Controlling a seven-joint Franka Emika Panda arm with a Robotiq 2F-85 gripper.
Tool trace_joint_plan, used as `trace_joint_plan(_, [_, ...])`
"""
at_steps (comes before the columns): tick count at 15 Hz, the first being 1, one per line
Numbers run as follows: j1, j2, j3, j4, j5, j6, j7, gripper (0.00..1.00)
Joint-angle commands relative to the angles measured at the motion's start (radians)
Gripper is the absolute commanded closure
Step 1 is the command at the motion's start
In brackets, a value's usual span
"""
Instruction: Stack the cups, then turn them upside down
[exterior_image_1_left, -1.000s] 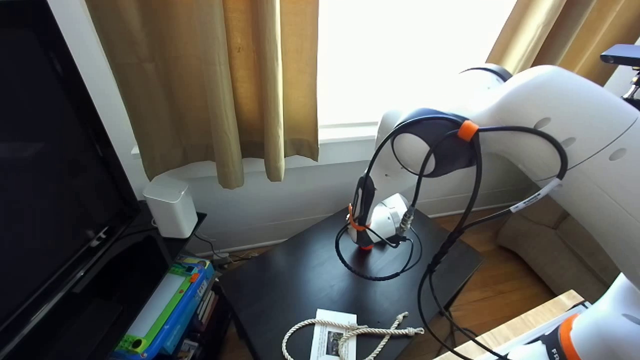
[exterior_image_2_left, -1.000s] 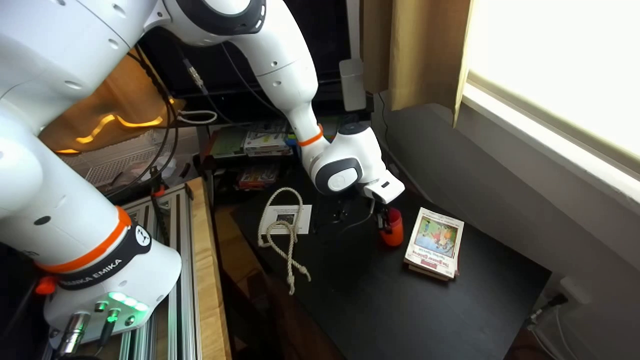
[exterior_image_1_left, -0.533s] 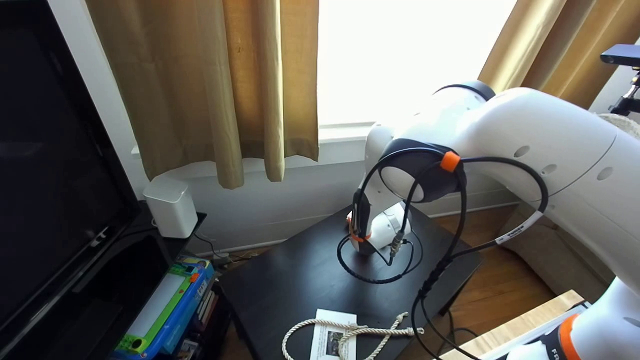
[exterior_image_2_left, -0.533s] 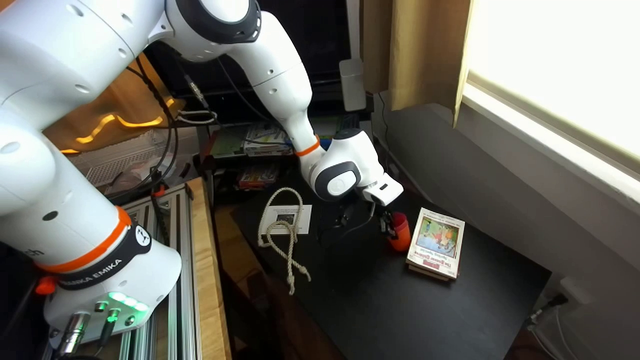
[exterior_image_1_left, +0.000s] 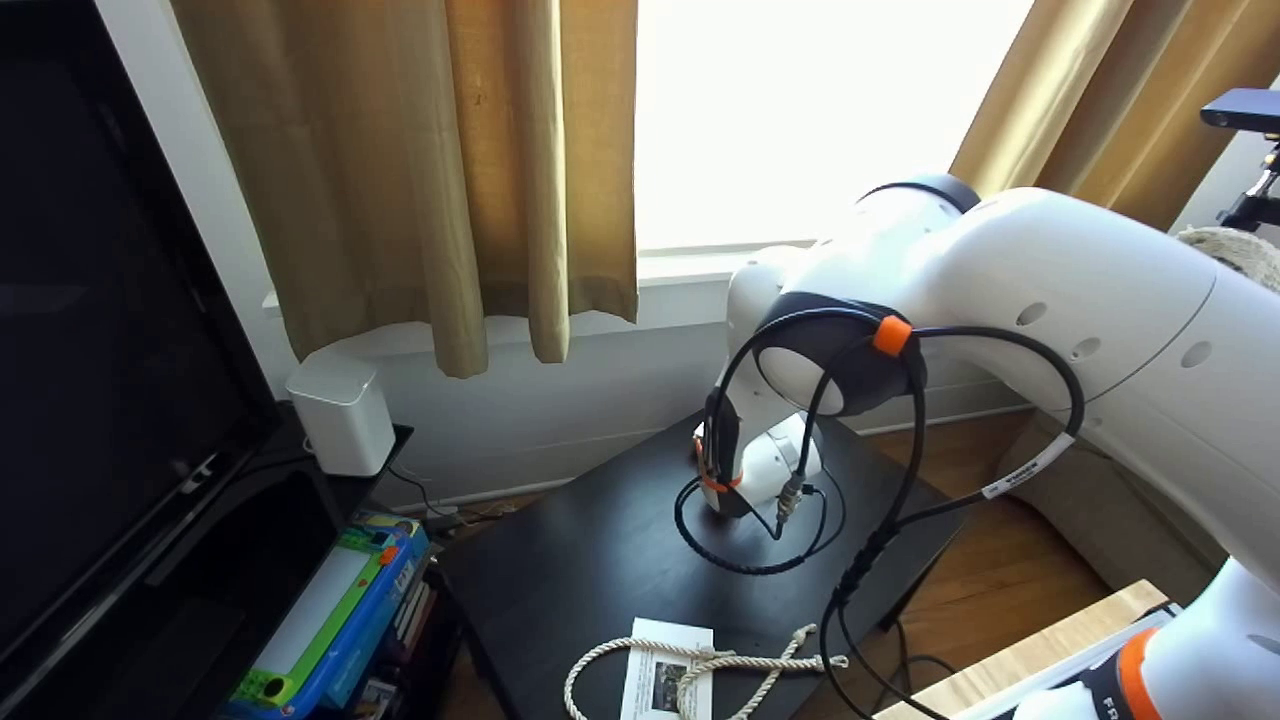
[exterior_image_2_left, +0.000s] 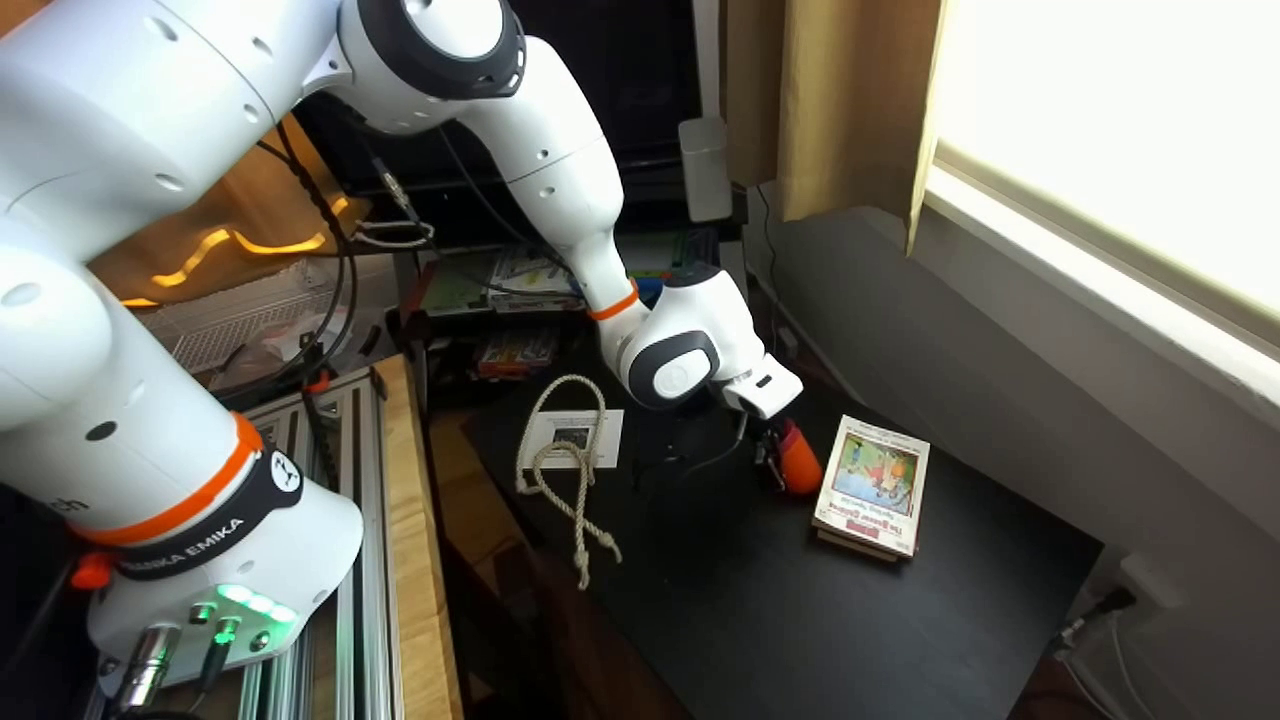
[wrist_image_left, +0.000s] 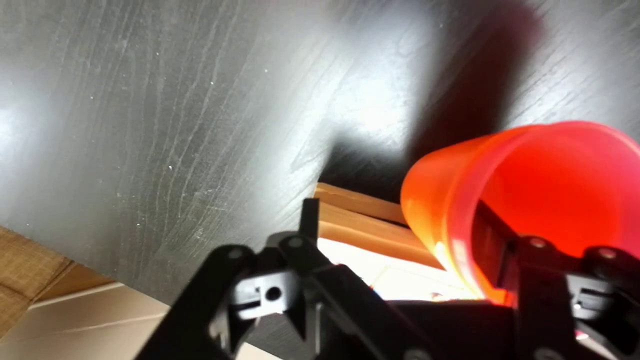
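Two nested cups, a red cup (wrist_image_left: 560, 175) inside an orange cup (wrist_image_left: 430, 185), lean at a slant in the wrist view with their mouth toward the camera. In an exterior view the orange cup (exterior_image_2_left: 800, 465) shows below the red cup's rim (exterior_image_2_left: 788, 432), beside the books. My gripper (wrist_image_left: 400, 215) stands with its jaws apart: one finger reaches into the cups' mouth, while the other finger (wrist_image_left: 310, 217) is outside with a gap to the wall. Whether the cups' base rests on the table cannot be told. The arm hides the cups in an exterior view.
A short stack of books (exterior_image_2_left: 870, 485) lies close beside the cups on the black table (exterior_image_2_left: 850, 620). A rope (exterior_image_2_left: 545, 480) lies over a white card (exterior_image_2_left: 605, 440) on the same table. The wall and window sill (exterior_image_2_left: 1100, 270) rise beyond the table.
The gripper has come down slightly, and its jaws have spread. The cups first shifted toward the books, then tipped from nearly upright to slanted.
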Motion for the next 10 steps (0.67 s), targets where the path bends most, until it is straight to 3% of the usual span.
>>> trace_joint_plan(1, [-0.002,-0.001,0.014,0.002,0.009,-0.041,0.01,0.0])
trace_joint_plan(10, [-0.088,-0.045,0.099,0.001,-0.033,-0.133,-0.009,0.0])
